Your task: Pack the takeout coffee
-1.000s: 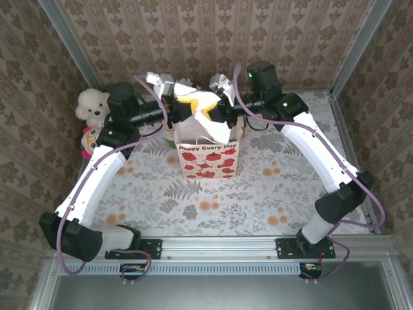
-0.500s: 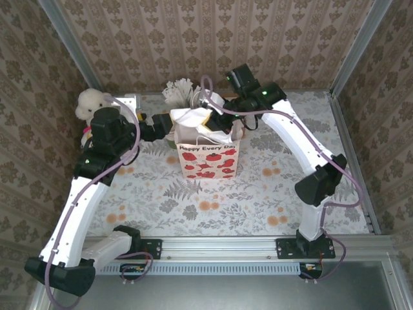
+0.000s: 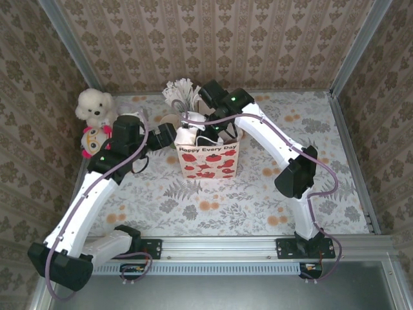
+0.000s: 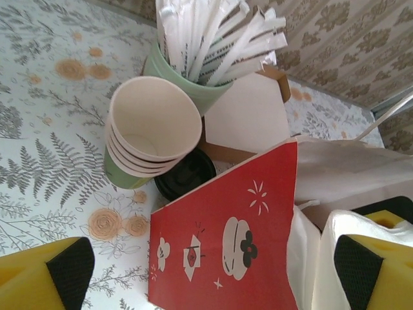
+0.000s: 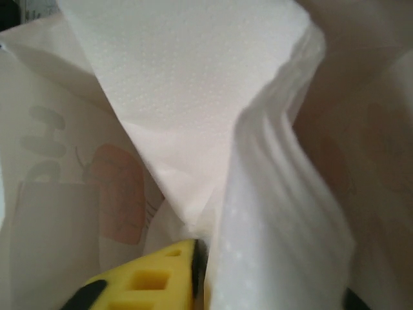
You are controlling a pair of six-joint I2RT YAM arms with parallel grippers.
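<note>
Right gripper (image 5: 268, 287) sits deep inside the paper bag (image 3: 208, 161), one yellow finger against a wad of white napkins (image 5: 193, 97) — whether it grips them cannot be told. Left gripper (image 4: 210, 281) hangs wide open at the bag's red side. A black lid lies outside the bag, just beside the stack of cups (image 4: 151, 126). This looks like the napkin step; next, the right gripper opens and comes up out of the bag.
</note>
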